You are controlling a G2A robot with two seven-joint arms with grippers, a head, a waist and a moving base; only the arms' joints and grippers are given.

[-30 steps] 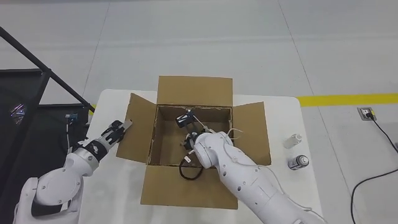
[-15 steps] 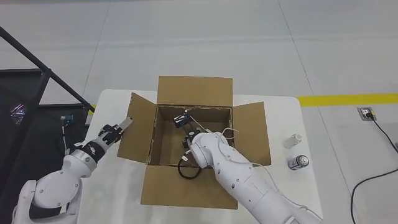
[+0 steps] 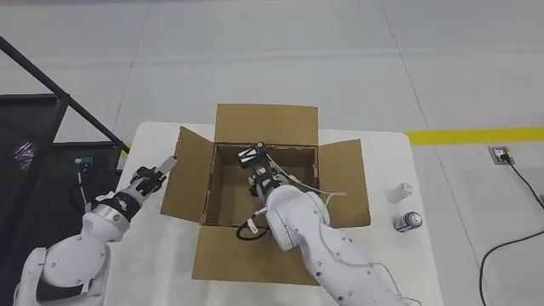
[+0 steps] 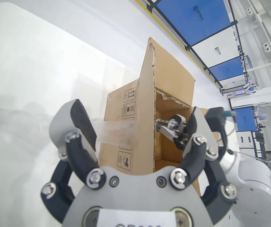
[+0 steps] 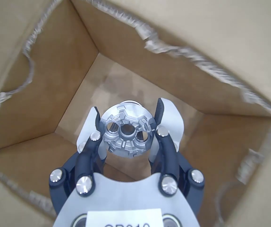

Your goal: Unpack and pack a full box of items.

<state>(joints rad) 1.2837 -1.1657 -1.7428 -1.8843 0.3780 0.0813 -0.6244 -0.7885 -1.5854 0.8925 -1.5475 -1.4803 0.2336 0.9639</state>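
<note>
The right gripper (image 5: 128,111) hangs inside a brown cardboard box (image 5: 55,76), pointing down towards its floor. Its two white fingers (image 5: 171,119), lined with black pads, are clamped on opposite sides of a round silver cast-metal part (image 5: 127,132). The part's flat face is turned towards the wrist and shows a raised angular relief, a central bore and smaller holes around it. Beyond the part lies the box's bare cardboard floor (image 5: 130,81), where the walls meet in a corner. Ragged strips of torn cardboard (image 5: 171,48) cling along the box's upper edges, below the open flaps.
</note>
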